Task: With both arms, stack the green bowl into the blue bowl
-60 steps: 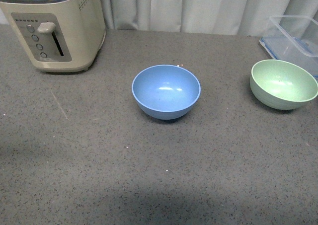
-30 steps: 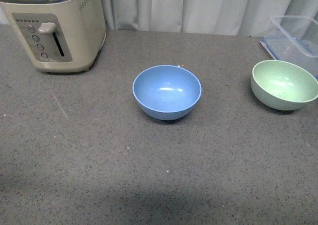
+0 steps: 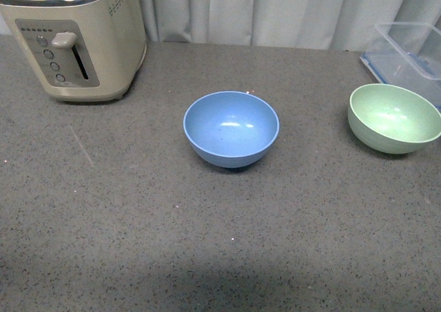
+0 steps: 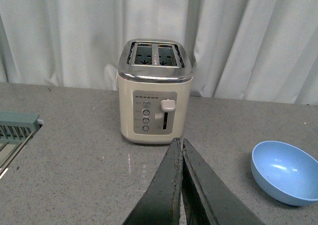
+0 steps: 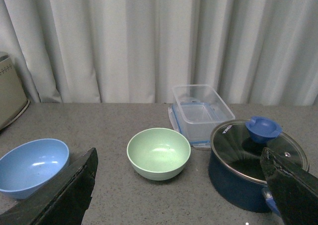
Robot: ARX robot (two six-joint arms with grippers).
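The blue bowl (image 3: pixel 231 128) stands upright in the middle of the grey counter; it also shows in the left wrist view (image 4: pixel 285 171) and the right wrist view (image 5: pixel 31 166). The green bowl (image 3: pixel 393 117) stands upright at the right edge, empty, and shows in the right wrist view (image 5: pixel 158 153). Neither arm shows in the front view. My left gripper (image 4: pixel 180 150) is shut and empty, in front of the toaster. My right gripper (image 5: pixel 179 185) is open wide and empty, short of the green bowl.
A cream toaster (image 3: pixel 72 36) stands at the back left. A clear plastic container (image 3: pixel 410 54) sits behind the green bowl. A dark blue pot with a glass lid (image 5: pixel 251 163) stands beside the green bowl. A curtain (image 3: pixel 275 9) hangs behind the counter.
The front view shifts very slightly; the bowls stay in place.
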